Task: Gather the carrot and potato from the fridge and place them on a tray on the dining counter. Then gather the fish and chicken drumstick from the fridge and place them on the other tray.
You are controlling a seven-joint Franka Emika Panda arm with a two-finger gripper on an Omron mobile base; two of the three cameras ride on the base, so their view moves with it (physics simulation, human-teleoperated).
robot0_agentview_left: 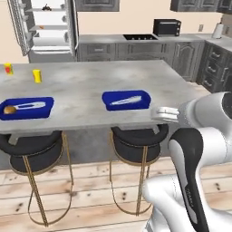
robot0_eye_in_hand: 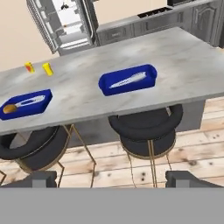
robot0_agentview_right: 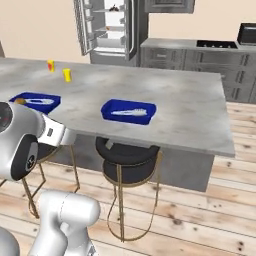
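Left tray (robot0_eye_in_hand: 26,104) held a brownish lump, likely the potato (robot0_eye_in_hand: 9,108), plus a pale item too blurry to name; right tray (robot0_eye_in_hand: 127,79) sat near the bench (robot0_eye_in_hand: 183,65) front edge with a pale, unclear item. Fridge (robot0_agentview_left: 47,27) stood open behind, contents too small to identify. Jaws stood wide open, holding nothing, off the bench above the stools (robot0_eye_in_hand: 146,127).

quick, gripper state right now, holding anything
gripper: open, jaws spread wide with nothing between them, aimed over the stools toward the dining counter.
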